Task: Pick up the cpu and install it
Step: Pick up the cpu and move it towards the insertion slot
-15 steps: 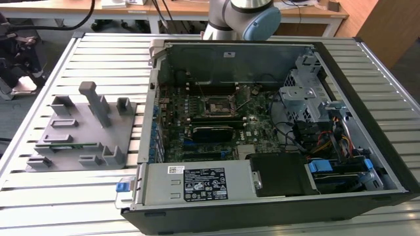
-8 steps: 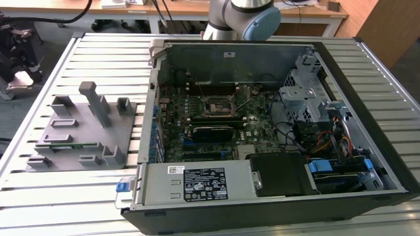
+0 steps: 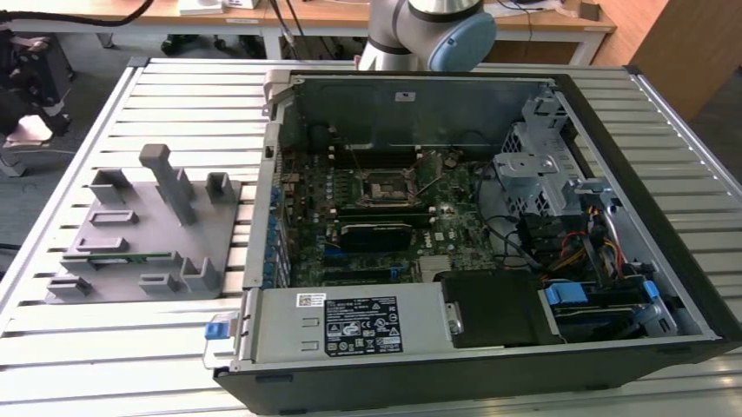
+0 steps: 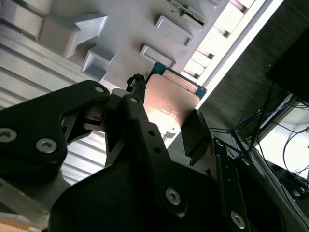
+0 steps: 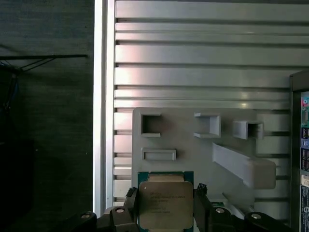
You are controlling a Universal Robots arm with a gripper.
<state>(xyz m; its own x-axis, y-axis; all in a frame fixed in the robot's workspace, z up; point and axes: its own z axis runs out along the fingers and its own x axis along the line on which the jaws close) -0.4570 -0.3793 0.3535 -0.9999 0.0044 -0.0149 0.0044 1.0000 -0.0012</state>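
Cpu (image 5: 165, 204) is clamped in the gripper (image 5: 166, 210), its silvery-tan metal top facing the camera in the first wrist view, with a teal-green rim showing round the plate. The two black fingers (image 5: 131, 205) press on opposite side edges of the chip, closed only as far as its width allows, and nothing else sits between them. The second wrist view gives the same grip from another angle: the cpu (image 4: 169, 101) stands out beyond the tips of the gripper (image 4: 166, 115), one of the fingers (image 4: 140, 113) against one edge and its partner against the opposite edge. The chip hangs in the air, touching only the fingers and well clear of what lies beneath. Behind it in the first wrist view is a grey tray (image 5: 188, 145) with raised blocks and shallow pockets, resting on the slatted tabletop (image 5: 193, 58) close to one long edge. In the exterior view the tray (image 3: 145, 230) lies on the tabletop (image 3: 174, 87) toward the exterior view's left edge, just beside the open computer case (image 3: 406, 113), which fills the middle and the exterior view's right. Inside the case, a square black-framed socket (image 3: 388, 187) with a dark centre sits on the circuit board (image 3: 453, 226). The arm (image 3: 423, 26) rises at the tabletop's far edge, behind the case.
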